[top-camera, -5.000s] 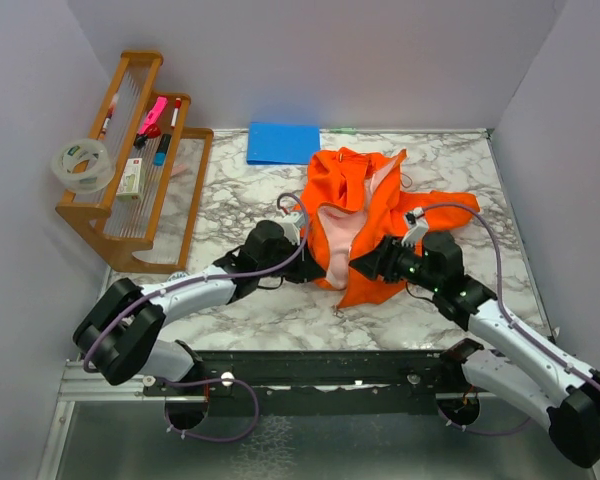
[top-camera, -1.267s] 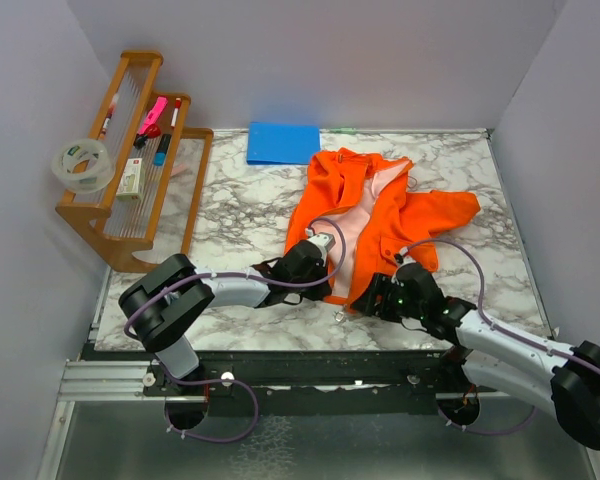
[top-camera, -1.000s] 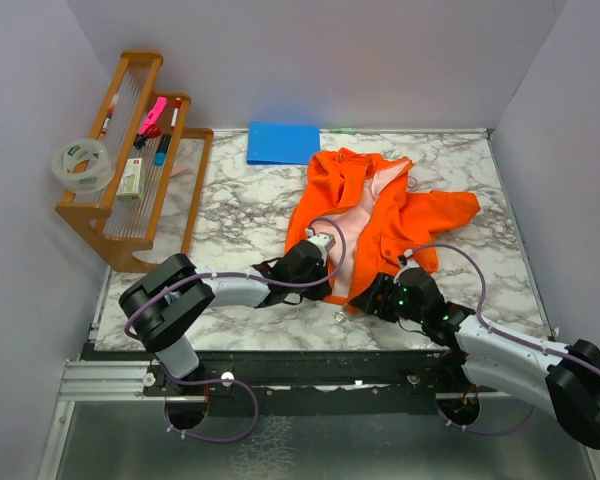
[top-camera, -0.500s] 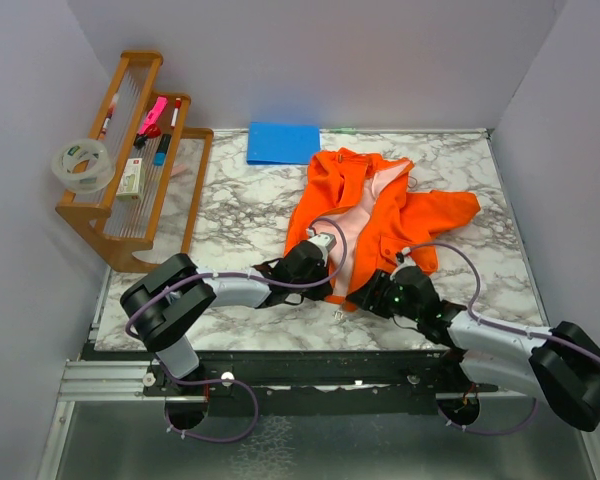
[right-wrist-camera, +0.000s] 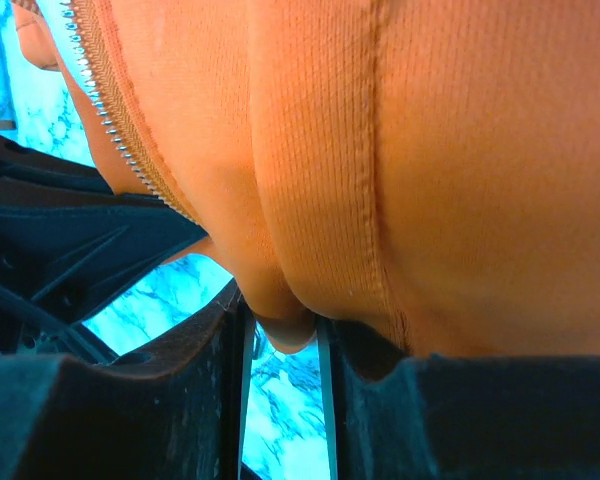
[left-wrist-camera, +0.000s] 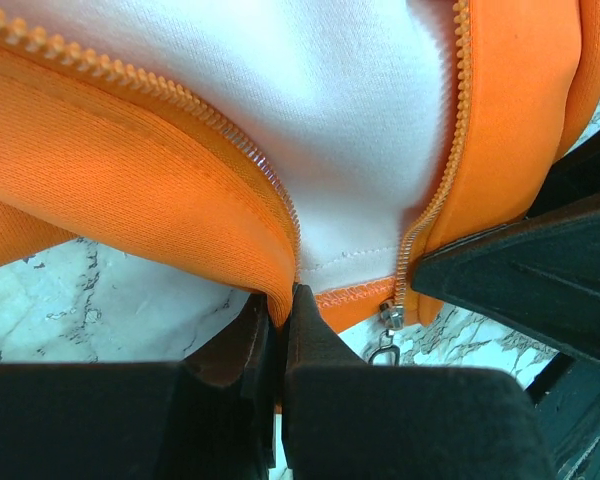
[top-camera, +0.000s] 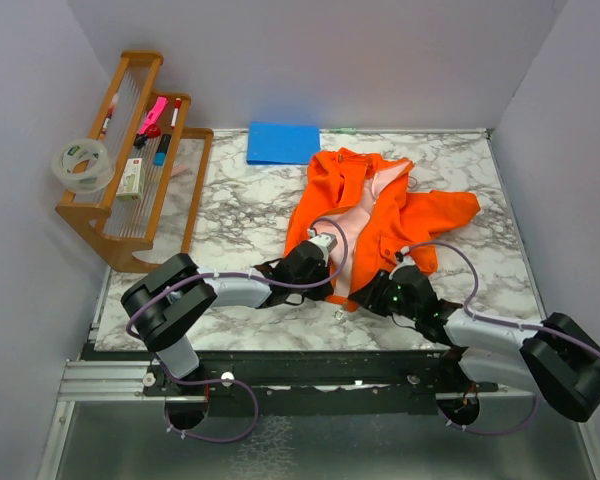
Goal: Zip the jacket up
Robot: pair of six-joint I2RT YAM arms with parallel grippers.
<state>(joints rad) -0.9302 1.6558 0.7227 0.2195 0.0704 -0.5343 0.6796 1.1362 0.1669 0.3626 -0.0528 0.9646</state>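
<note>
The orange jacket [top-camera: 380, 210] lies open on the marble table, pink lining up, bottom hem toward me. My left gripper [top-camera: 332, 290] is shut on the hem end of one front panel [left-wrist-camera: 130, 190], right beside its zipper teeth; in the left wrist view the gripper [left-wrist-camera: 283, 305] pinches that edge. The metal zipper slider [left-wrist-camera: 388, 318] with its pull hangs at the bottom of the other zipper strip, apart from my fingers. My right gripper [top-camera: 377, 297] is closing on a fold of the other panel's hem [right-wrist-camera: 430, 150]; in the right wrist view it lies between the fingers.
A flat blue rectangle [top-camera: 283, 142] lies behind the jacket. A wooden rack [top-camera: 130, 190] with pens and a tape roll [top-camera: 82, 165] stands at the left. Grey walls close in the table on three sides. The near table edge [top-camera: 280, 345] is just below both grippers.
Since five seconds ago both grippers came nearer to me and the jacket was drawn out flatter. In the last second the right gripper was closing on the hem; the left stayed still.
</note>
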